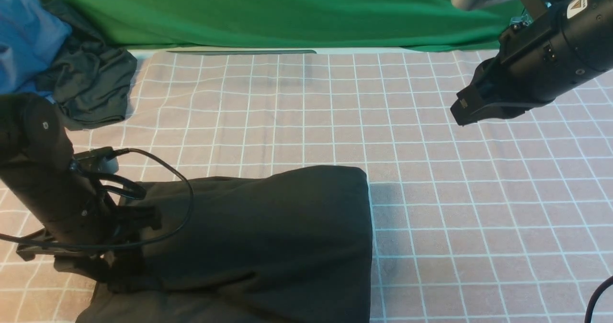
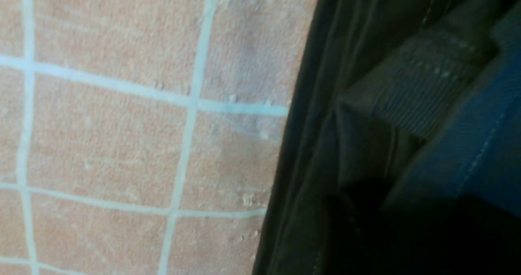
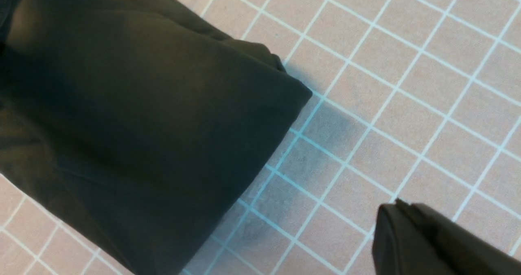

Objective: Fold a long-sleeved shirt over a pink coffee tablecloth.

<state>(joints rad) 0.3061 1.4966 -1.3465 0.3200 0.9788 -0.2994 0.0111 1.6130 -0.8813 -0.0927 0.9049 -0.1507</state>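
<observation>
While no print or neck label is showing on the shirt (image 1: 258, 237), the only marking in sight is a small triangular sticker on the right arm's black housing (image 1: 578, 3), too small to read. Shirt is lying folded into a dark block at the near left-centre of the tablecloth (image 1: 479, 208), its right edge running straight from near to far.

Left gripper (image 1: 103, 265) is sitting low at the shirt's near-left edge, touching the fabric; its fingers are nearly lost against the black cloth; the jaws are standing open, but I can't tell how far apart or whether they're pinching anything. Left wrist view is showing the shirt's edge lying on the pink grid, with a ribbed cuff (image 2: 411, 87) among the folds.

Right gripper (image 1: 467, 107) is hanging above the far right of the tablecloth, well apart from the shirt, jaws pressed together and holding nothing.

Blue garment (image 1: 26, 36) and a dark garment (image 1: 91, 86) are lying bunched at far left, green backdrop (image 1: 287, 12) behind.
</observation>
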